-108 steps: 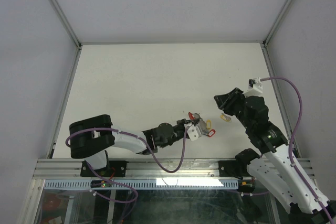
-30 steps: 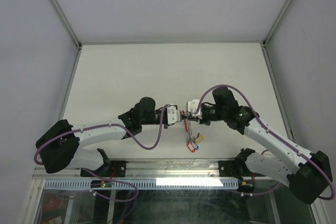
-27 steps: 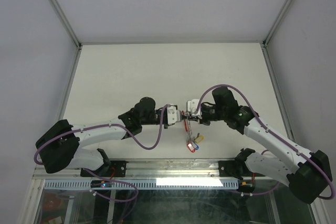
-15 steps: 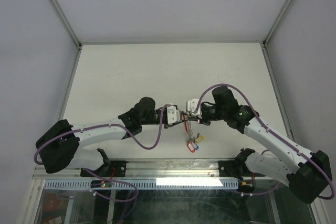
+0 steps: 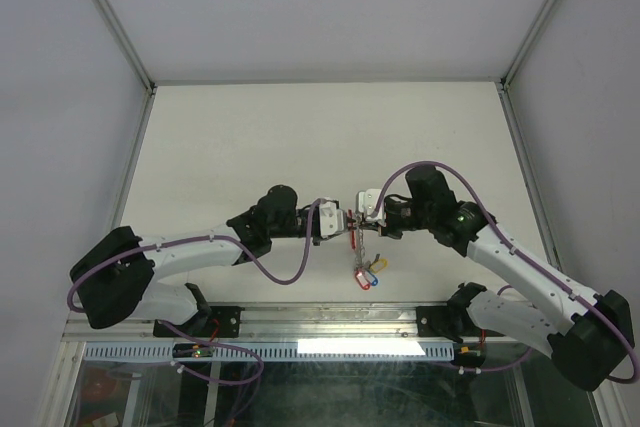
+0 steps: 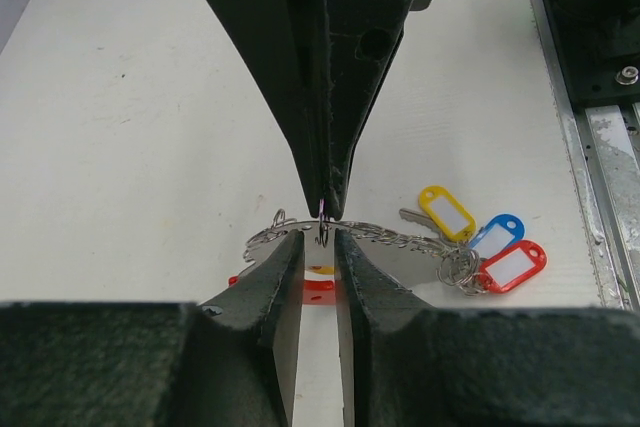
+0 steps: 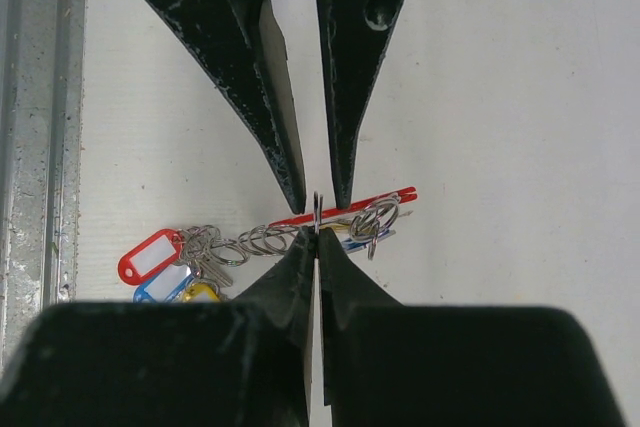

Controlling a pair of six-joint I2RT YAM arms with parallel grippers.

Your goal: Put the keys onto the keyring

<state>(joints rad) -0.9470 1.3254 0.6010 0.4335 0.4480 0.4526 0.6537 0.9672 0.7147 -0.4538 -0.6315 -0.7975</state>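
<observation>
Meeting tip to tip over the near middle of the white table (image 5: 250,147), my two arms reach in from either side. My right gripper (image 6: 322,204) is closed tight, and a small thin metal ring (image 7: 316,207), seen edge-on, sticks out of its pinched tip. My left gripper (image 7: 318,201) points straight at it with its fingers a little apart. The ring stands in the narrow slot between them, with a sliver of daylight on each side, so I would not call that a grip. The keyring (image 7: 345,208) shows as a red strip running across just behind the point where the tips meet. From my wrist cameras I cannot tell whether it hangs from the ring or lies on the table. A short chain of silvery loops (image 6: 385,237) runs from that spot toward the table's near edge. It ends in the keys (image 6: 455,252), bunched together on the surface. Their three plastic tags fan out side by side: the yellow tag (image 6: 447,212), the blue tag (image 6: 497,234) and the red tag (image 6: 512,265). From above, the bunch lies just nearer my bases than the two grippers.
</observation>
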